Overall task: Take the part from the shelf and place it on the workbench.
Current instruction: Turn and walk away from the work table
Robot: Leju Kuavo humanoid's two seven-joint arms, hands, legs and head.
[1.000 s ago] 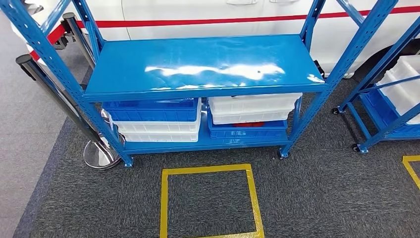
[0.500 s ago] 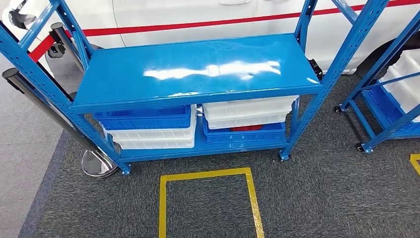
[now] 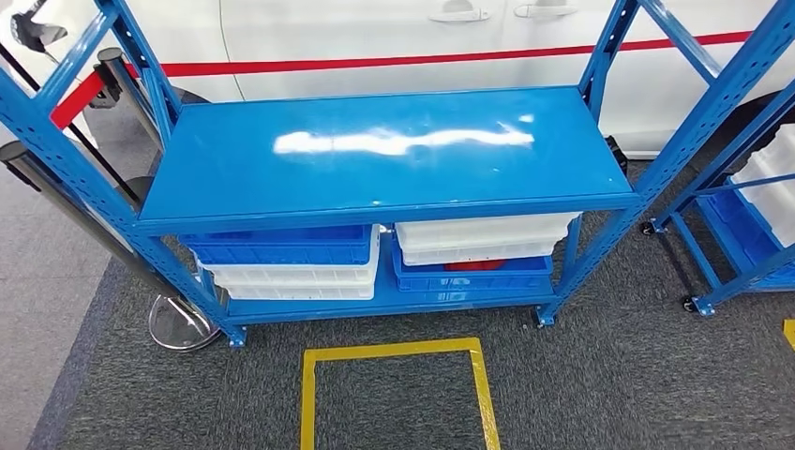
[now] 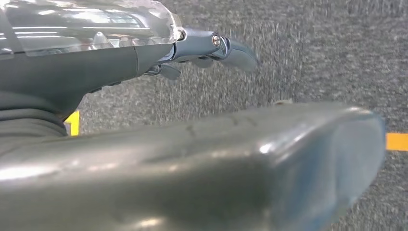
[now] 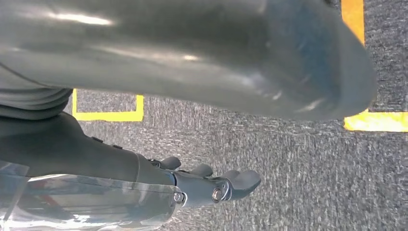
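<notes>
While no writing is legible, blue shelf (image 3: 375,155), left hand (image 4: 202,48) and right hand (image 5: 211,185) seemingly empty, fingers loosely extended.

Bright overhead glare on shelf (image 3: 384,155); wrist views blurred.

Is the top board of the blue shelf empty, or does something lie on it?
Empty. In the head view the top board shows bare blue metal with only white light reflections; the crates sit on the level below it.
</notes>
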